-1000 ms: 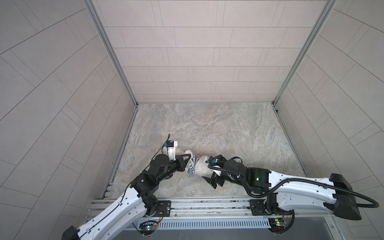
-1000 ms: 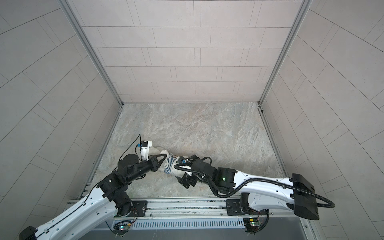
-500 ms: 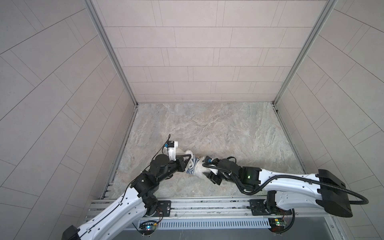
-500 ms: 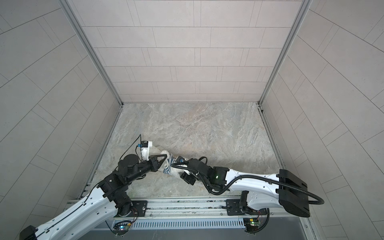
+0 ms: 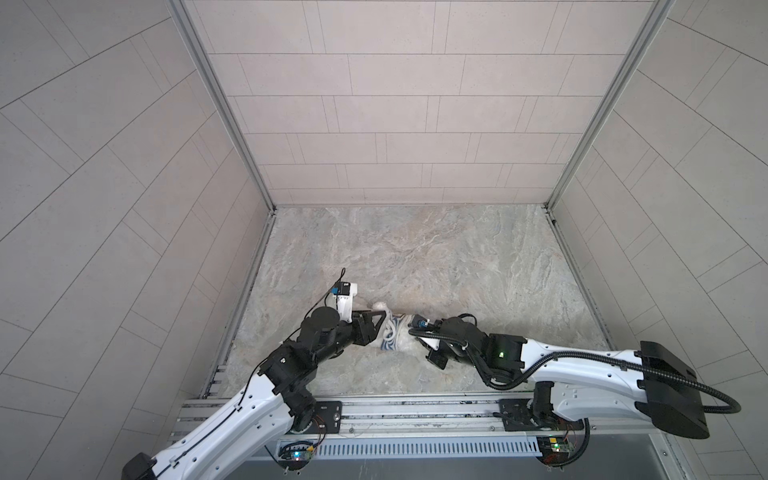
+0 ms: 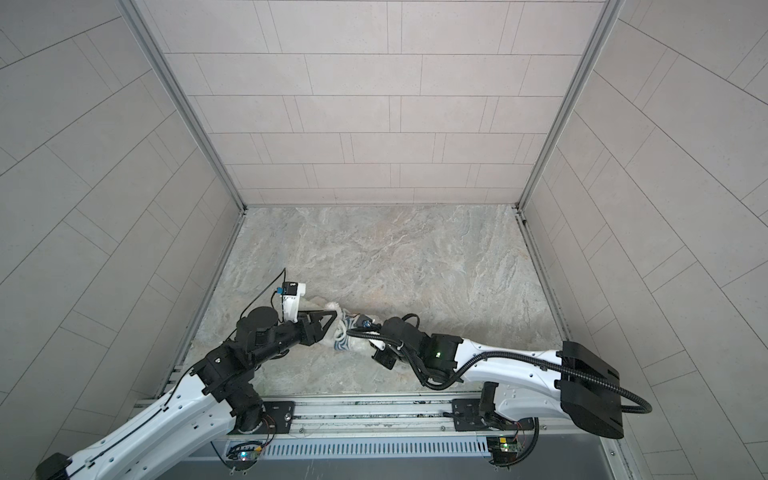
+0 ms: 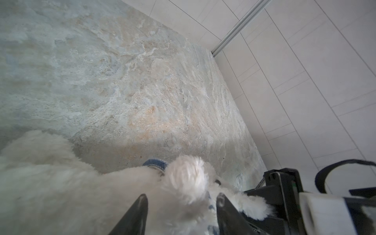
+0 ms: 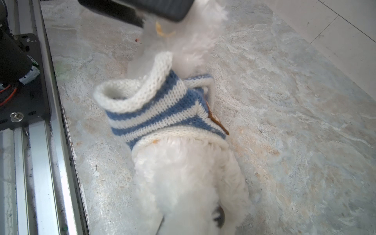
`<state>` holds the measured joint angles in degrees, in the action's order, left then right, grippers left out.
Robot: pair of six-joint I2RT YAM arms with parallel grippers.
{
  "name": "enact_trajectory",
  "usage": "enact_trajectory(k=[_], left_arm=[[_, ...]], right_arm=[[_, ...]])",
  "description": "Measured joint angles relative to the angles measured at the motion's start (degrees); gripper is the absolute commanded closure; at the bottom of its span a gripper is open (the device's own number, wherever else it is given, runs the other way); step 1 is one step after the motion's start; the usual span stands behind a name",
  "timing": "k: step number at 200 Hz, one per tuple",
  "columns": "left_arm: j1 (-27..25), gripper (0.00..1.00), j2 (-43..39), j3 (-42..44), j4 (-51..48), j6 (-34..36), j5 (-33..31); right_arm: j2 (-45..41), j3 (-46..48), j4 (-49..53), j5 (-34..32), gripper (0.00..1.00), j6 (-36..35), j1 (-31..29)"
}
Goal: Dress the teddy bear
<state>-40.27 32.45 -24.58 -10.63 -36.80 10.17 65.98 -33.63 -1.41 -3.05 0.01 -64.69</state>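
Low centre, right gripper (image 8: 189, 223) clamps the teddy bear (image 5: 380, 307) by its rear, seemingly anchoring it; left gripper (image 7: 182, 213), spread apart, straddles fur by the sweater (image 8: 158, 109).

The teddy bear (image 8: 189, 183) lies on the mottled stone tabletop (image 5: 415, 249).

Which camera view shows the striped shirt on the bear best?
The right wrist view: the striped shirt fills the middle, stripes and knit clear. Both top views show it small and distant; the left wrist view shows only a blue edge.
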Motion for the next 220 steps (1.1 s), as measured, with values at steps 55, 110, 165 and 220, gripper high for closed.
enact_trajectory(k=[55,110,165,220], left_arm=[[-3.1,0.71,-2.4,-0.6,-8.0,6.5,3.3],[-13.2,0.76,2.1,0.5,-7.2,6.6,-0.2],[-13.7,0.78,9.4,-0.2,-4.3,7.3,-5.7],[-14.5,0.73,13.6,-1.7,-0.7,8.3,-6.6]], right_arm=[[-1.9,1.1,0.4,2.0,1.00,-3.6,4.4],[-2.4,1.3,0.5,4.3,1.00,-3.9,5.8],[-3.5,2.7,-0.2,5.5,1.00,-3.9,5.8],[-3.5,2.9,-0.5,5.6,1.00,-3.9,5.8]])
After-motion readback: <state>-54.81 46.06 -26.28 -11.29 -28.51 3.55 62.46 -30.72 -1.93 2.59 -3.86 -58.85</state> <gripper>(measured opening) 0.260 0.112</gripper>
